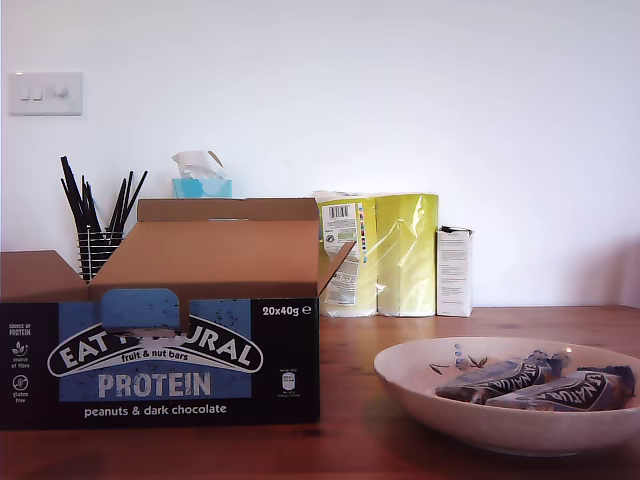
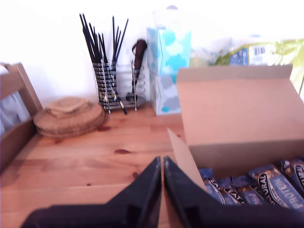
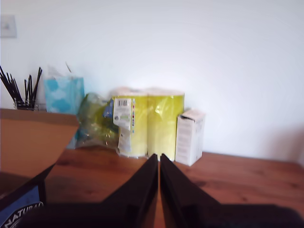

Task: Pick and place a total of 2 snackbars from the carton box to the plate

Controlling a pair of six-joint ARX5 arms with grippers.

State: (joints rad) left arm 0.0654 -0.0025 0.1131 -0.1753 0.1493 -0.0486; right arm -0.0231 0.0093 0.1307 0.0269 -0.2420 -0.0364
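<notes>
Tabletop [image 1: 350, 440] of brown wood is running along a white wall [image 1: 450, 100], a light switch [image 1: 45, 93] showing at ten o'clock in the exterior view. The carton box [image 1: 160, 350] is standing open at eight o'clock and the plate [image 1: 480, 415] is sitting at four o'clock. Two snackbars [image 1: 505, 380] are lying side by side in the plate, long axes running roughly nine to three. Packed bars [image 2: 266, 187] are filling the box. My first gripper [image 2: 163, 160] is hovering just beside the box's side flap, jaws pressed together. My second gripper [image 3: 158, 157], likewise closed and empty, is facing yellow paper rolls [image 3: 152, 123].

my first gripper [image 2: 163, 162] hangs above the wooden table [image 2: 95, 156], jaws together. beside them, snackbars [image 2: 266, 187] lie in the open carton box [image 2: 237, 118].
</notes>
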